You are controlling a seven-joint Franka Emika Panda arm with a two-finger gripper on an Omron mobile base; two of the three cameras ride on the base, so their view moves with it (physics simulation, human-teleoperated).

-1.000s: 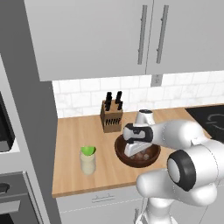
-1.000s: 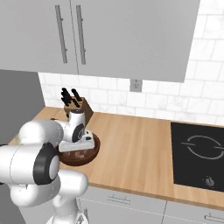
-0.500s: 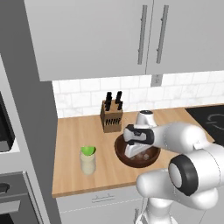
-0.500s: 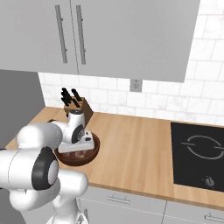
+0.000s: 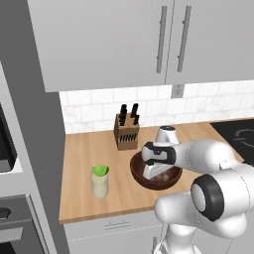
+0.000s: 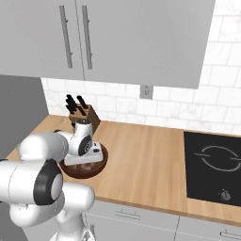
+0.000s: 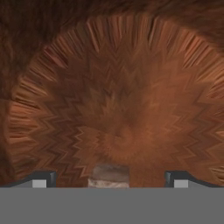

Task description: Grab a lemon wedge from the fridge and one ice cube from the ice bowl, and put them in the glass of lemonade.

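My gripper [image 5: 158, 174] reaches down into the dark-brown ice bowl [image 5: 138, 173] on the wooden counter, its jaws wide open. In the hand view a pale ice cube [image 7: 109, 176] sits on the bowl's brown floor [image 7: 118, 100] between the two fingertips [image 7: 40, 179], which stand apart from it on either side. Left of the bowl, the glass of lemonade [image 5: 99, 184] has the lime-green lemon wedge [image 5: 99, 170] resting at its top. From the right base view the bowl [image 6: 96, 167] is partly covered by my hand [image 6: 84, 155]. The fridge is out of view.
A wooden knife block [image 5: 126, 134] stands behind the bowl against the tiled wall. A black cooktop [image 6: 214, 167] lies at the counter's right end. Grey wall cabinets [image 5: 163, 39] hang overhead. A tall grey panel [image 5: 25, 124] bounds the counter on the left.
The hand has sunk a little lower into the bowl. The glass and the wedge have stayed put.
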